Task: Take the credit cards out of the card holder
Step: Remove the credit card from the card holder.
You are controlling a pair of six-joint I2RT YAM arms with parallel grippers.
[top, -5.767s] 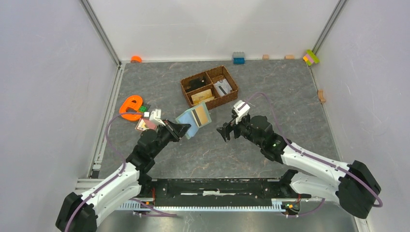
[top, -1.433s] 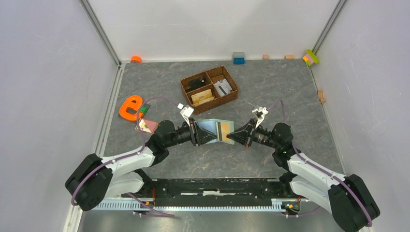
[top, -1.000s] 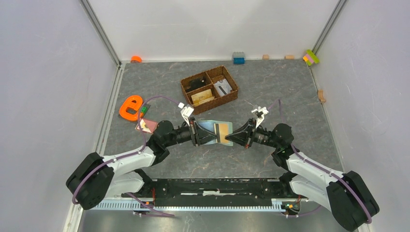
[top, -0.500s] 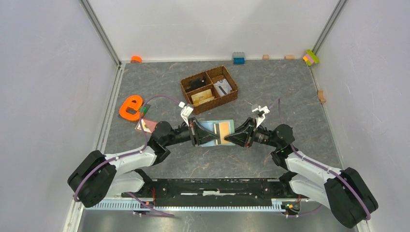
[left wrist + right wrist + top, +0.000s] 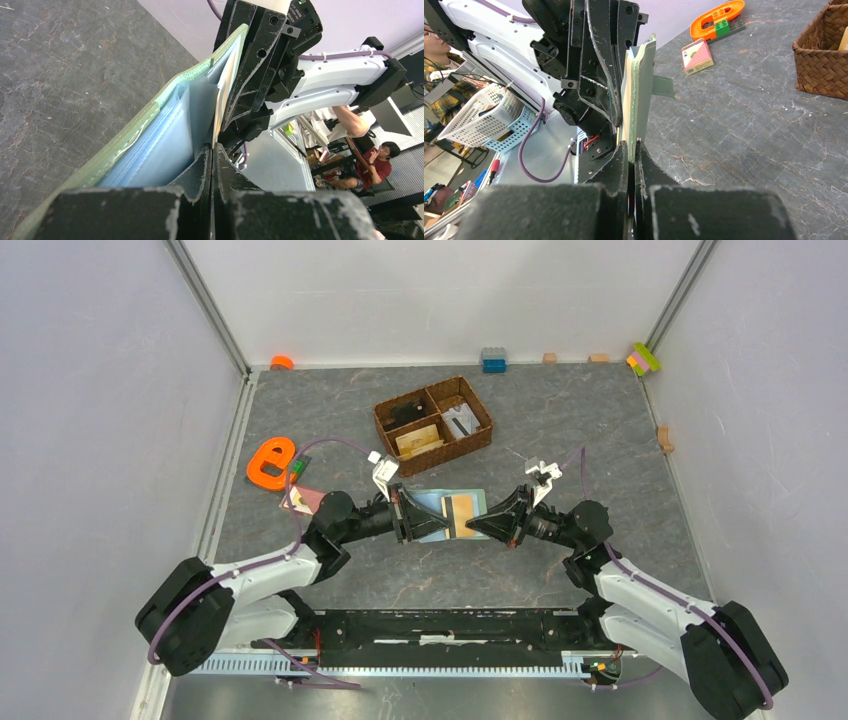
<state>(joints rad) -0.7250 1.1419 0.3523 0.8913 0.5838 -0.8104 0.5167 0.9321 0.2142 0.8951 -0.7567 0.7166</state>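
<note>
No printed text, label, brand or number is legible in any view. The sole character-like item is an orange block (image 5: 270, 462) shaped as a lowercase "e", lying on the table (image 5: 560, 430) left of and beyond the left end effector (image 5: 412, 517).

Half-hidden in card holder (image 5: 430, 506): credit card (image 5: 460, 515); basket (image 5: 450, 452) contents indistinct.

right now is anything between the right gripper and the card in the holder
Nothing visible. The right gripper is shut at the edge of the holder, right beside the card.
</note>
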